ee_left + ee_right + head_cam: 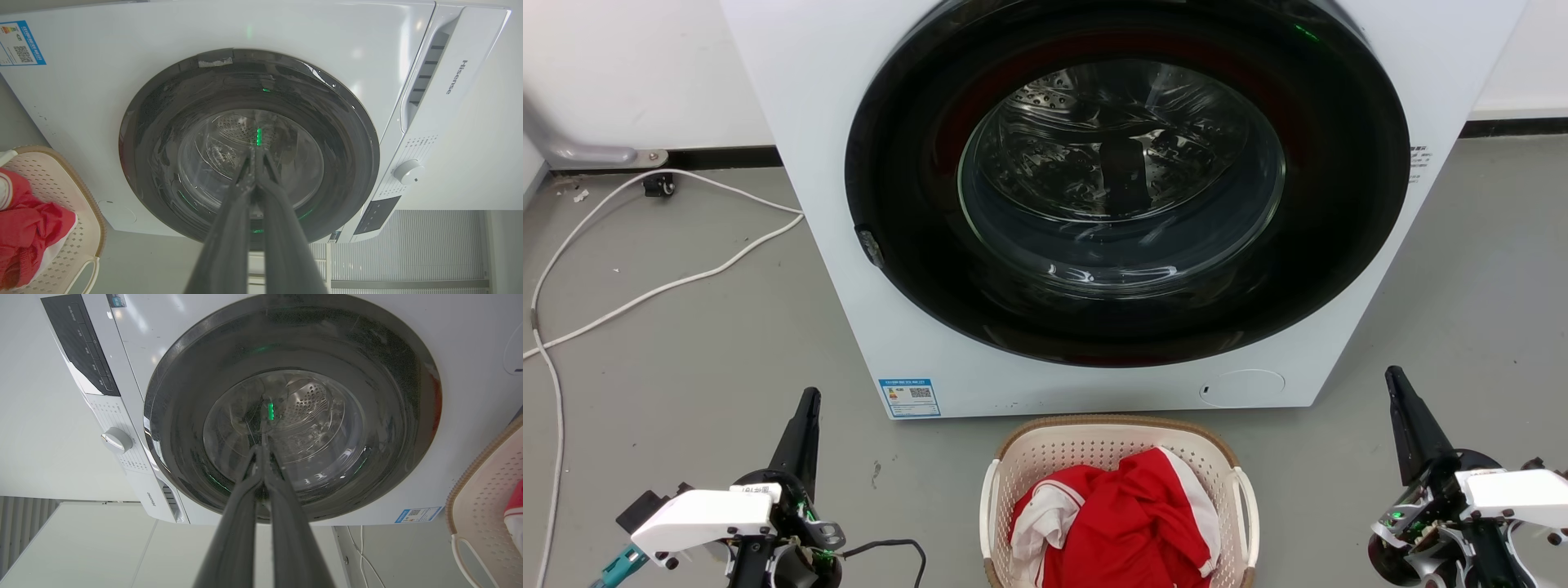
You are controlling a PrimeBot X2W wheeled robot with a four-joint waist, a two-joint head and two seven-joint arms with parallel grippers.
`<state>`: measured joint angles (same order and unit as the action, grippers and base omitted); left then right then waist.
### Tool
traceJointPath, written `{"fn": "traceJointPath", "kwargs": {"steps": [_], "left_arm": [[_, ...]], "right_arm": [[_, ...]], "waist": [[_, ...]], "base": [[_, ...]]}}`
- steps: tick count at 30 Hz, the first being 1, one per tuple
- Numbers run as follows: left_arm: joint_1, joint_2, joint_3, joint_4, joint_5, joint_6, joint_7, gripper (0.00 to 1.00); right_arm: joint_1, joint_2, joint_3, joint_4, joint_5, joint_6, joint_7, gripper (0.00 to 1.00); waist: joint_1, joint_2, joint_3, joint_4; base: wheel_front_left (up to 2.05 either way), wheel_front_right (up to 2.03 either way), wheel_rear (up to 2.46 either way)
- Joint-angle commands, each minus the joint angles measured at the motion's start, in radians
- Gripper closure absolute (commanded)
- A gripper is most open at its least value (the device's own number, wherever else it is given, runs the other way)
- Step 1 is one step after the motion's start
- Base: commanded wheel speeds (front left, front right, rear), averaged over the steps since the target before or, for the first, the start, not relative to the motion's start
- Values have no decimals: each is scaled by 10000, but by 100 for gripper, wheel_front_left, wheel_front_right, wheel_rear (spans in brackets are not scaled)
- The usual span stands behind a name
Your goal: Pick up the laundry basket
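The basket (1086, 451) sits on the floor (686, 343) before the washer (833, 204), handles (987, 510) left and right; it is cropped, so we cannot tell its long axis. Our left gripper (810, 397) and right gripper (1393, 374) flank it, pinched closed. Wrist views add the dial (408, 171).

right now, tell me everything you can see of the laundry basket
The laundry basket is cream perforated plastic, rounded-rectangular, with a brown woven-look rim and white loop handles on both sides. It stands upright on the grey floor just before the washer, holding red and white clothing.
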<state>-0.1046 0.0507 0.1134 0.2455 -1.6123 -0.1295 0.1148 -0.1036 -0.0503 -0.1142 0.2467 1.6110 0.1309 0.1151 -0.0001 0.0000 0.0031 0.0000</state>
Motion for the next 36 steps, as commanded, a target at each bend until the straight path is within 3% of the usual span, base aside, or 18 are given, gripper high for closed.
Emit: {"fn": "traceJointPath", "kwargs": {"steps": [1,19,20,30,36], "left_arm": [[-88,-12,23,3,-13,-40,22,100],[-88,-10,23,3,-13,-40,22,100],[-88,-10,23,3,-13,-40,22,0],[216,-29,-43,37,364,4,-302,0],[211,-26,38,-215,1406,5,-598,0]], "right_arm": [[-99,2,-1,-36,40,-3,13,100],[-99,2,-1,-36,40,-3,12,100],[-99,2,-3,-36,40,-3,12,0],[226,10,10,124,-413,-2,-302,0],[261,9,23,-279,-1679,-2,-596,0]], "waist": [[1,0,0,0],[1,0,0,0],[1,0,0,0],[1,0,11,2],[1,0,27,4]], "base": [[0,0,0],[0,0,0],[0,0,0],[0,0,0],[0,0,0]]}}
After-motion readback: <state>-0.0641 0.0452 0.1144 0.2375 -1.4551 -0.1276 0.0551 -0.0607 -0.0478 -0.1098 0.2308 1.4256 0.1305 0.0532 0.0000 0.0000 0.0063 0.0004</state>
